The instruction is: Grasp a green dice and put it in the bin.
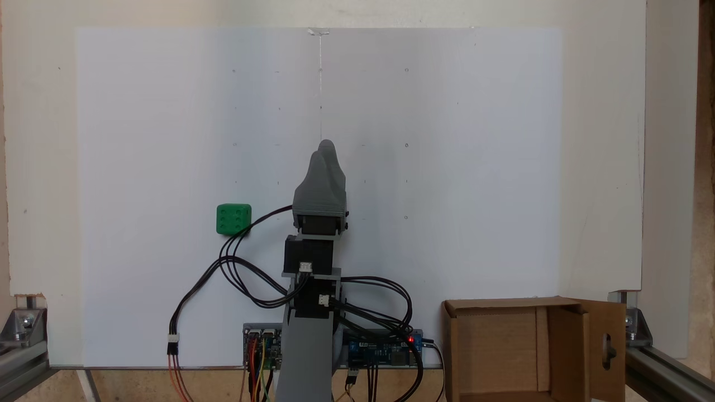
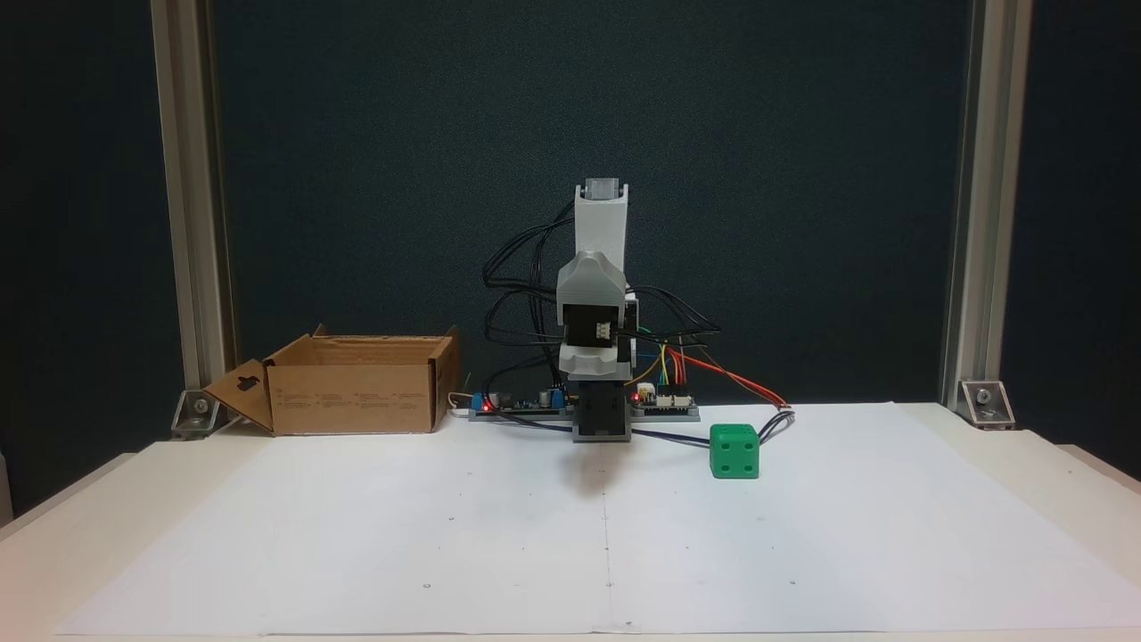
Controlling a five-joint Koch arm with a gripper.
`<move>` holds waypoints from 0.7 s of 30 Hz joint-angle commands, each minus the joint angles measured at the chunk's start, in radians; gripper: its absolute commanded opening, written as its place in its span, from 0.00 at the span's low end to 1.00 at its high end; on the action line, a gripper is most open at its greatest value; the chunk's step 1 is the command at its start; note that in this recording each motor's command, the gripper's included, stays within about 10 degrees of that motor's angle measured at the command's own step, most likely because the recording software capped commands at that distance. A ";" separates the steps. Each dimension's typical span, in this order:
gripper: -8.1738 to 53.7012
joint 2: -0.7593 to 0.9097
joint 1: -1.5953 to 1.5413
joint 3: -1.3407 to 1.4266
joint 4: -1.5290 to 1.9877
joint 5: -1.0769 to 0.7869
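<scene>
Top-down fixed view, left to right. An aluminium frame bracket [image 1: 22,326] sits at the lower left corner of the tabletop [image 1: 39,167]. A white paper sheet [image 1: 167,111] covers most of the tabletop, marked with faint dots. The green dice [image 1: 233,219] lies on the sheet, left of centre and nearer its lower edge, its top face showing six pips. Black cables [image 1: 234,273] loop just beside and below the dice; whether they touch it cannot be told. The arm [image 1: 313,268] rises from the middle of the lower edge, flanked by circuit boards [image 1: 380,349]. The gripper [image 1: 327,148] points toward the sheet's centre, well apart from the dice. Its two grey jaws are spread apart, one above the other, with nothing between them, so it reads as open and empty. The bin [image 1: 533,304] stands at the lower right corner, over the sheet's corner, open side up, flaps raised, the right flap bearing an oval cut-out.

Front fixed view, left to right. The bin [image 2: 357,397] stands at the far left corner of the tabletop [image 2: 1025,464], one flap with the cut-out folded outward to the left. The arm [image 2: 599,303] is folded at the middle of the far edge. The dice [image 2: 734,451] rests right of the arm's base on the sheet [image 2: 446,535], showing four pips toward this camera, with cables [image 2: 775,419] close behind it.
</scene>
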 commanded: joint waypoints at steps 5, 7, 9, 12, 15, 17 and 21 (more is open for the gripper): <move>0.85 0.106 0.000 0.048 -0.008 0.031; 0.85 0.106 0.003 0.046 -0.008 0.031; 0.85 0.106 0.006 0.048 -0.008 0.031; 0.85 0.106 0.009 0.046 -0.009 0.031; 0.85 0.106 0.018 0.048 -0.008 0.029; 0.84 0.106 0.020 0.048 -0.006 0.029; 0.84 0.106 0.020 0.048 -0.008 0.029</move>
